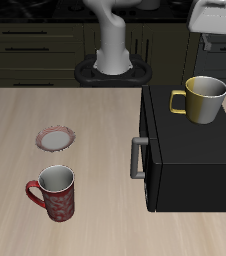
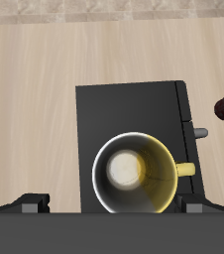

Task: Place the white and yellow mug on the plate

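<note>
1. Taking the table as a clock face with twelve at the robot's base (image 1: 113, 62), the plate (image 1: 55, 138) lies flat near nine o'clock on the bare table (image 1: 100, 170), with nothing on it.
2. The dark red mug (image 1: 53, 192) stands upright at about seven, just in front of the plate and not touching it. It is close enough, I'd say, to get clipped during a careless set-down.
3. A black box (image 1: 190, 150) with a grey handle fills the three o'clock side.
4. The white and yellow mug (image 1: 205, 98) sits upright on the box's top near two o'clock, handle pointing toward the table's middle. It is well apart from the plate, so a lift and a long carry toward nine are yet to be done.
5. The gripper (image 2: 112, 203) hangs directly above the mug's open mouth, looking down into its pale inside. Its fingers (image 2: 30, 201) are spread wide, one on either side of the rim, and are holding nothing. My guess is they are lined up this way so they can drop and pinch the wall.
</note>
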Controlling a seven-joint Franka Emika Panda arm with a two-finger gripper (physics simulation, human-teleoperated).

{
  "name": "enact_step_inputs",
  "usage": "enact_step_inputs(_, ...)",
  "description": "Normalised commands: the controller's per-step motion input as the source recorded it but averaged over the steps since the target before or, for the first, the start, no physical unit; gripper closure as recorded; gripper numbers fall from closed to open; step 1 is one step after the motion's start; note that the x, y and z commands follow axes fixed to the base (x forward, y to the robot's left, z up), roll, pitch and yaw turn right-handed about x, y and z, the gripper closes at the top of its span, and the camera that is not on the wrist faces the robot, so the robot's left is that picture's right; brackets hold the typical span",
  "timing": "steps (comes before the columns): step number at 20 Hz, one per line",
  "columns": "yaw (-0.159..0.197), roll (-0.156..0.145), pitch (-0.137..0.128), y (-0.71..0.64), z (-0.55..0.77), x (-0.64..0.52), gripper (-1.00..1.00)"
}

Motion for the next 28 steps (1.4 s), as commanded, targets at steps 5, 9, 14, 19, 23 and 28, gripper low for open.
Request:
enact_step_inputs(5,-0.011,0.008,0.035,0.13,-0.2,0.0,-1.0)
enact_step_inputs(9,-0.01,0.032,0.058,0.18,-0.25,0.08,-1.0)
enact_step_inputs(14,0.015,0.007,0.026,0.05,-0.2,0.06,-1.0)
enact_step_inputs(19,0.013,0.003,0.025,-0.03,-0.17,0.05,-1.0)
enact_step_inputs(23,-0.012,0.008,0.052,-0.08,-0.25,0.09,-1.0)
enact_step_inputs(28,0.019,0.023,0.058,0.0,-0.34,0.08,-1.0)
